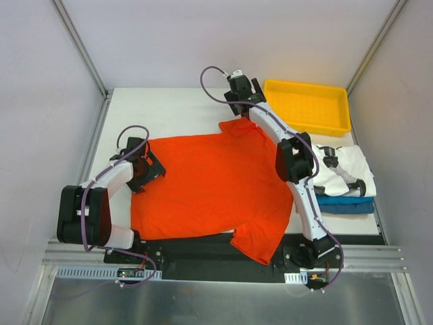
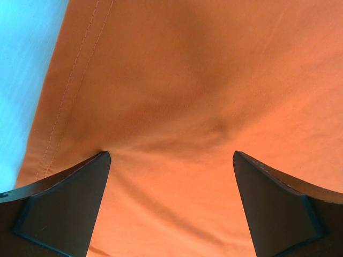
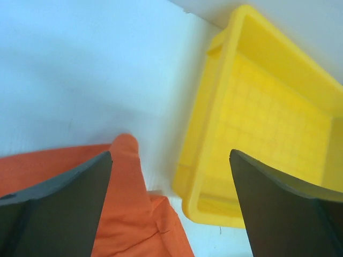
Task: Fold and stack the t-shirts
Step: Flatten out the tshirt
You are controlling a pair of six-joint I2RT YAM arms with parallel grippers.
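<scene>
Your left gripper [image 2: 171,155] stands wide, nothing btwn the fingers. Its wrist view shows both tips low over the orange t-shirt [image 2: 187,80], just inside the stitched hem [image 2: 69,91]. You can't tell if the tips touch the cloth. A strip of white table [image 2: 21,53] shows past that hem on the left.

Your right gripper [image 3: 171,152] is also spread wide w/ nothing in it. Under its left finger [image 3: 59,203] sits a raised bunch of the orange cloth [image 3: 134,203]. The yellow tray [image 3: 220,80] sits just beside that cloth, on the right-finger side. Contact w/ the cloth can't be told here either.

From the top cam, the left gripper [image 1: 145,169] is at the shirt's left edge. The right gripper [image 1: 242,84] is at the far edge of the table [image 1: 176,108], near the shirt's far sleeve and near the tray's [image 1: 304,86] left end. The right arm reaches across the right side of the shirt.

The orange t-shirt [image 1: 210,186] lies spread mid-table, hem to the left, sleeves to the right. The near sleeve hangs over the table's near edge onto the black base strip [image 1: 203,247]. The collar is hidden under the arm.

At the right edge, a white t-shirt [image 1: 342,166] lies rumpled on top of a folded blue t-shirt [image 1: 345,205], both apart from the orange one, near side of the tray.
</scene>
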